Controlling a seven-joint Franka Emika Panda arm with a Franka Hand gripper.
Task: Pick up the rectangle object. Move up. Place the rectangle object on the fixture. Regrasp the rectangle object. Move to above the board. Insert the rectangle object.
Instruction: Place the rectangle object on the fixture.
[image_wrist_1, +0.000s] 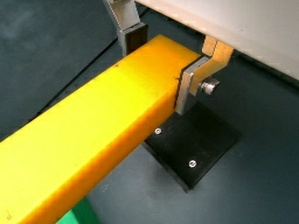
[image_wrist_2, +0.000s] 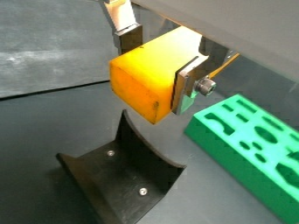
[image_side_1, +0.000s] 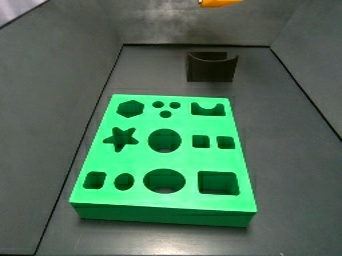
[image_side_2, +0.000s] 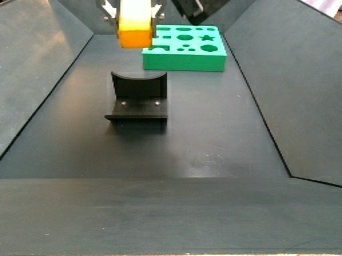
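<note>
Gripper (image_wrist_2: 160, 59) high at top of frame in a side view, fingers (image_wrist_1: 190, 86) clamped on the rectangle object (image_side_2: 135, 26), block in the air above the fixture (image_side_2: 136, 97), not touching, board (image_side_1: 166, 154) flat mid-frame on floor

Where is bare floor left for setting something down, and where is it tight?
Bare floor: between the board and the fixture, and the wide stretch on the fixture's far side from the board. Tight: above the fixture, where the gripper holds the rectangle object.
</note>
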